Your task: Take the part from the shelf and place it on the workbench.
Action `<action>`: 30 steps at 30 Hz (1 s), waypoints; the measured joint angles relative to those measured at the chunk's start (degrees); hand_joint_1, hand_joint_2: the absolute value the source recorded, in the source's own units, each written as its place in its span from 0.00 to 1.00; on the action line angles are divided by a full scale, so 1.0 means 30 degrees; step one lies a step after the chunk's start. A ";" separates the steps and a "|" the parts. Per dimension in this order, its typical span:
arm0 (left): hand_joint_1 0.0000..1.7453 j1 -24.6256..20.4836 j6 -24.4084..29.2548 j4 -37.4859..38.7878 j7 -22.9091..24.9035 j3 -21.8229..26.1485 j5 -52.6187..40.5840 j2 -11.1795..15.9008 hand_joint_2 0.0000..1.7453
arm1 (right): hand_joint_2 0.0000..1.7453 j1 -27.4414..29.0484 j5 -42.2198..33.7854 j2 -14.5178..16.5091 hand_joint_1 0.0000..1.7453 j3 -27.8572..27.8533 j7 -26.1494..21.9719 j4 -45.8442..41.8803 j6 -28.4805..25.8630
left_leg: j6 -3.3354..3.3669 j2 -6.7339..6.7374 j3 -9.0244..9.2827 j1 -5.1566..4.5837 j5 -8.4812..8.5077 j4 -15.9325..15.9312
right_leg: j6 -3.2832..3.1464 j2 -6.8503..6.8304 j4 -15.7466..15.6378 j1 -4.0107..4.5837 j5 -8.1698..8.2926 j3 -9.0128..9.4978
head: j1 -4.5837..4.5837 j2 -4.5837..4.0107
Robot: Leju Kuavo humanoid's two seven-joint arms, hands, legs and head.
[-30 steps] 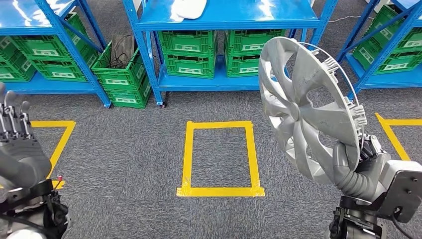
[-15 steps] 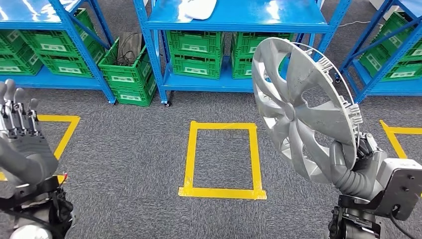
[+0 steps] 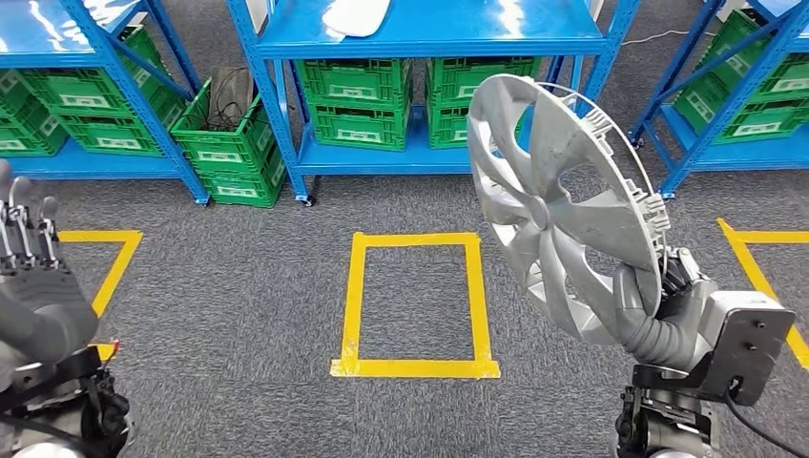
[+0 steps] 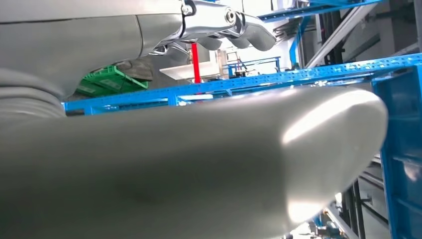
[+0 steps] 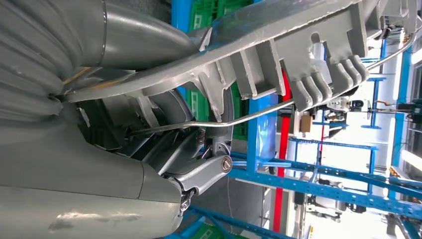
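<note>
Silver wheel cover (image 3: 558,210) — standing upright on edge above the grey carpet, its lower rim being gripped by the right hand (image 3: 658,310). Left hand (image 3: 33,277) — holding nothing, fingers pointing up and apart. Blue shelving (image 3: 429,38) with green crates (image 3: 363,95) standing behind a yellow floor rectangle (image 3: 415,303).

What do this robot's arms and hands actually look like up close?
Both arms are silver-grey. The left hand has a smooth grey back and slim dark-and-silver fingers. The right hand has a grey ribbed cover, a thick grey thumb and darker fingers, with a boxy silver wrist block and black cables below.
</note>
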 joint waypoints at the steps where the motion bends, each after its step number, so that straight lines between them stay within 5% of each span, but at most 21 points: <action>1: 0.00 -0.0005 -0.0002 -0.0005 0.0011 0.0002 -0.0002 0.0002 0.00 | 1.00 0.0002 -0.0005 0.0004 1.00 0.0013 -0.0024 0.0000 -0.0005 | 0.0156 0.0008 0.0717 -0.0072 0.0474 -0.1368 | 0.0005 0.0005 -0.0002 0.0026 -0.0014 0.0029 | -0.0046 0.0000; 3: 0.00 -0.0017 -0.0005 -0.0018 0.0029 0.0005 -0.0007 0.0004 0.00 | 1.00 -0.0016 -0.0007 0.0024 1.00 0.0027 -0.0117 -0.0002 -0.0035 | 0.0367 0.0039 0.1873 -0.0231 0.0912 -0.3384 | 0.0115 0.0016 -0.0006 0.0079 -0.0029 -0.0005 | -0.0056 0.0000; 8: 0.00 -0.0023 0.0002 -0.0031 0.0069 0.0007 -0.0020 0.0004 0.00 | 1.00 -0.0028 -0.0007 0.0064 1.00 0.0088 -0.0210 -0.0005 -0.0080 | 0.0674 0.0000 0.2229 -0.0282 0.0980 -0.3975 | 0.0640 -0.0025 0.0300 0.0028 -0.0296 -0.0258 | 0.0080 0.0000; 11: 0.00 -0.0010 -0.0002 -0.0024 0.0075 0.0002 -0.0015 0.0000 0.00 | 1.00 -0.0052 -0.0007 0.0065 1.00 0.0113 -0.0286 -0.0005 -0.0078 | 0.0861 -0.0001 0.2315 -0.0249 0.1030 -0.4109 | 0.0788 -0.0054 0.3573 0.0034 -0.1862 -0.1863 | 0.0479 0.0000; 13: 0.00 0.0017 -0.0005 -0.0015 0.0076 -0.0002 -0.0013 0.0000 0.00 | 1.00 -0.0003 -0.0011 0.0066 1.00 0.0122 -0.0295 -0.0002 -0.0078 | 0.0912 -0.0033 0.2300 -0.0314 0.1018 -0.4090 | 0.0805 -0.0054 0.5351 0.0045 -0.2246 -0.2773 | 0.0674 0.0000; 15: 0.00 0.0026 -0.0004 -0.0011 0.0078 -0.0002 -0.0013 0.0000 0.00 | 1.00 0.0028 -0.0015 0.0066 1.00 0.0133 -0.0293 0.0000 -0.0078 | 0.0928 -0.0103 0.2306 -0.0375 0.1011 -0.4052 | 0.0701 -0.0052 0.4285 0.0080 -0.1303 -0.2365 | 0.0823 0.0000; 17: 0.00 0.0026 -0.0002 -0.0011 0.0078 -0.0002 -0.0013 0.0000 0.00 | 1.00 -0.0010 -0.0016 0.0066 1.00 0.0138 -0.0297 0.0000 -0.0078 | 0.0907 -0.0174 0.2280 -0.0448 0.1001 -0.3992 | 0.0450 -0.0059 0.1529 0.0180 -0.0156 -0.1084 | 0.0988 0.0000; 19: 0.00 0.0024 -0.0002 -0.0013 0.0080 0.0000 -0.0013 0.0000 0.00 | 1.00 -0.0046 -0.0016 0.0066 1.00 0.0138 -0.0301 -0.0004 -0.0077 | 0.0800 -0.0213 0.2171 -0.0492 0.1028 -0.3938 | 0.0218 -0.0078 -0.0021 0.0295 0.0190 -0.0286 | 0.1077 0.0000; 23: 0.00 0.0038 0.0004 -0.0016 0.0078 0.0009 -0.0007 0.0005 0.00 | 1.00 -0.0069 -0.0016 0.0078 1.00 0.0153 -0.0300 -0.0004 -0.0022 | 0.0422 -0.0144 0.1806 -0.0503 0.0751 -0.3306 | -0.0142 -0.0168 -0.0374 0.0227 0.0373 -0.0069 | 0.1085 0.0000; 28: 0.00 0.0067 0.0005 0.0024 0.0087 0.0020 0.0017 0.0027 0.00 | 1.00 -0.0118 -0.0018 0.0095 1.00 0.0188 -0.0302 0.0002 0.0011 | 0.0061 -0.0007 -0.0180 -0.0283 -0.1535 0.1538 | -0.0306 -0.0313 -0.0471 0.0091 0.0482 -0.0059 | 0.0665 0.0000; 30: 0.00 0.0069 0.0009 0.0042 0.0085 0.0020 0.0016 0.0029 0.00 | 1.00 -0.0115 -0.0022 0.0106 1.00 0.0226 -0.0299 0.0005 0.0018 | 0.0012 0.0035 0.0207 -0.0185 -0.0931 0.0802 | -0.0253 -0.0395 -0.0413 0.0045 0.0456 -0.0069 | 0.0510 0.0000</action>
